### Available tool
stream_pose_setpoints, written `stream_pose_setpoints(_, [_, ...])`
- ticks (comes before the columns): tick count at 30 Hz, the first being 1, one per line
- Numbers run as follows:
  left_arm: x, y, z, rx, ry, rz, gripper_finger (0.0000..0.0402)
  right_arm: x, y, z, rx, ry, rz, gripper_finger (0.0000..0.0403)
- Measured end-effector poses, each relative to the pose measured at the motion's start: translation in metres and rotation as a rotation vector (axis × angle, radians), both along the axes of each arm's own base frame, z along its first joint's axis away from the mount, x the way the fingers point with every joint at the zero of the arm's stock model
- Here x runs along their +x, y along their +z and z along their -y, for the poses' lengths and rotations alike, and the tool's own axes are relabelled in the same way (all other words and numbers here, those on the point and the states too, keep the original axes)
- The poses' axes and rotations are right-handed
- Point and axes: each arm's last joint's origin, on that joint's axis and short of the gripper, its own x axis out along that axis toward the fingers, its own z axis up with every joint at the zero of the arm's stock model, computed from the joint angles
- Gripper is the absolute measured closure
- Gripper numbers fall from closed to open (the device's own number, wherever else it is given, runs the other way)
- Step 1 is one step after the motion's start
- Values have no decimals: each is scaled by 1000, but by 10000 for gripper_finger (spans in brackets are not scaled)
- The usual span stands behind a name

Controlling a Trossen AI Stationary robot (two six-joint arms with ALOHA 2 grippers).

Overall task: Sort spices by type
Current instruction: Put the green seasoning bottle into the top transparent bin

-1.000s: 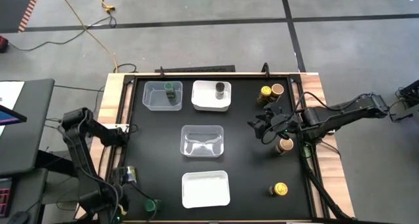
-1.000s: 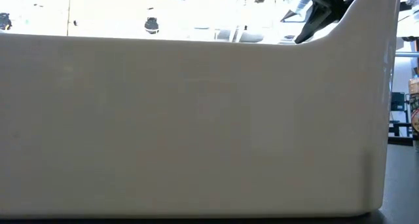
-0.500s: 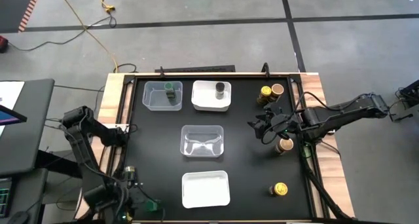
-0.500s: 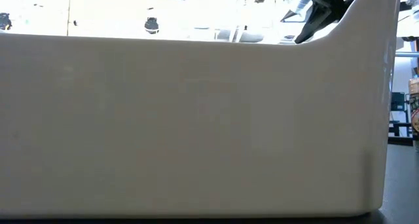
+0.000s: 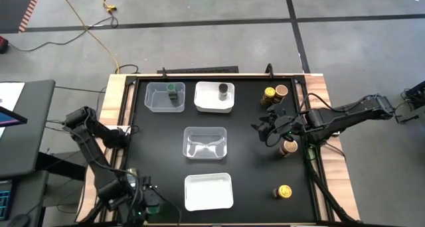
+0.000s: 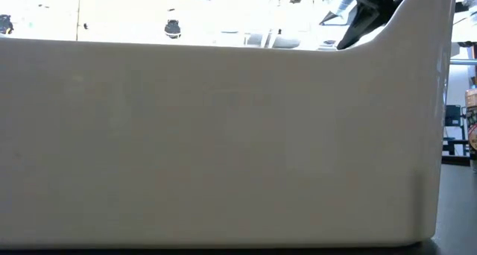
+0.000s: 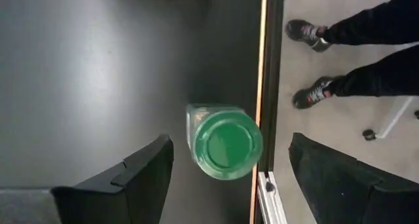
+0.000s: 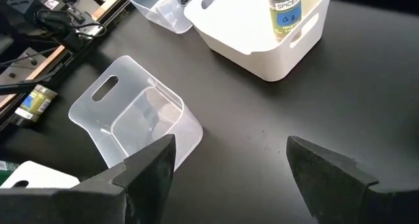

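Observation:
A green-lidded spice jar (image 7: 226,142) stands upright on the black table close to its near edge (image 7: 262,86). My left gripper (image 7: 229,178) hangs over it, open, with a finger on either side and clear of it; the high view shows this gripper (image 5: 143,200) at the near left. My right gripper (image 5: 269,129) is open and holds nothing above the table's right part. A second green-lidded jar (image 5: 172,89) stands in the far clear tray (image 5: 156,101), and a dark-lidded jar (image 8: 286,11) in the far white tray (image 5: 209,106).
A clear tray (image 5: 205,143) sits mid-table and a white tray (image 5: 208,191) near the front. Yellow-lidded (image 5: 269,94) and tan-lidded (image 5: 281,91) jars stand far right, with another tan (image 5: 289,147) and another yellow (image 5: 284,192) nearer. A person's legs (image 7: 353,34) stand beyond the near edge. A white tray wall (image 6: 223,136) fills the low view.
My left gripper has swung along the near edge toward the table's right and tipped to point more steeply down, and it now stands over the green-lidded jar. The jar has not moved. My right arm has kept still.

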Motion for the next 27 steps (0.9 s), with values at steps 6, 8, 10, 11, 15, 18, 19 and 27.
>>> stream_pose_setpoints(6, [8,-8,2,14,-15,-11,111,0,0,0,-10,22,-11,85])
stream_pose_setpoints(8, [12,-11,5,1,-23,-7,111,0,0,0,-11,23,-14,85])
stream_pose_setpoints(10, [13,-12,6,-3,-21,-6,111,-1,-1,0,-12,23,-20,85])
stream_pose_setpoints(11, [13,-13,7,-3,-19,-7,111,-1,-1,0,-13,23,-24,85])
stream_pose_setpoints(15, [12,-15,6,-7,10,-19,111,-1,-2,0,-14,24,-36,85])
stream_pose_setpoints(18, [11,-19,5,-7,21,-36,111,-1,-2,0,-14,24,-36,85])
stream_pose_setpoints(19, [11,-20,5,-9,23,-37,111,-1,-2,0,-14,24,-36,85])
stream_pose_setpoints(27, [9,-36,4,-14,26,-60,111,-2,-2,0,-15,24,-40,85])
